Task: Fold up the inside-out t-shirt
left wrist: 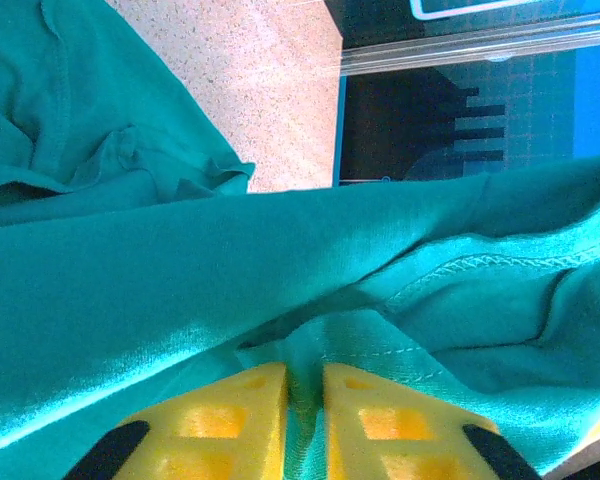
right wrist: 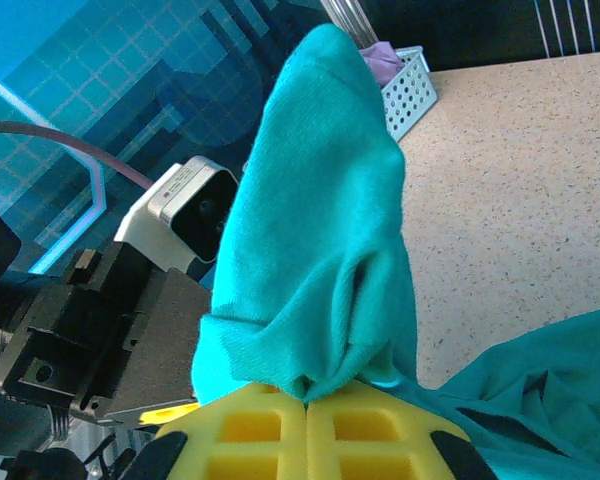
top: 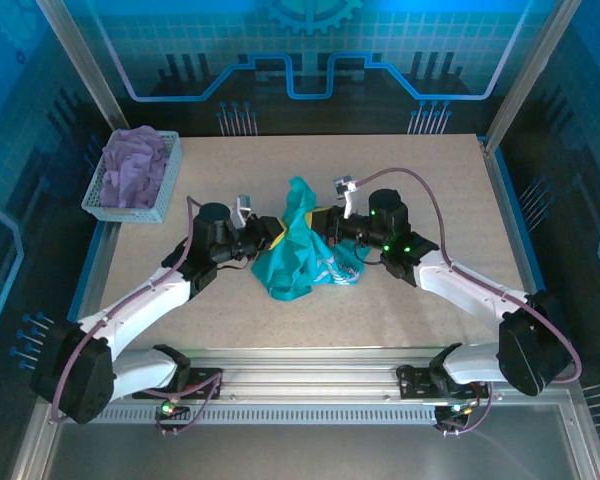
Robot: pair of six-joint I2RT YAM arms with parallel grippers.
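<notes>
Speckled beige surface point(top: 420, 200), rectangular, blue trim along its side edges. Near the middle a teal t-shirt point(top: 292, 268) sits bunched, its lower part heaped on the surface and its upper part raised off it. At the far-left corner stands a white perforated basket point(top: 170, 185) holding a crumpled lavender cloth point(top: 135, 165), well apart from the shirt.

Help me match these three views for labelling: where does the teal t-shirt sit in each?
Top external: t-shirt bunched mid-table, between the left gripper and right gripper.
Left wrist: t-shirt across most of the frame, a fold pinched in the left gripper at the bottom.
Right wrist: t-shirt rising as a peak from the right gripper.
Shared landmark: the speckled table.
</notes>
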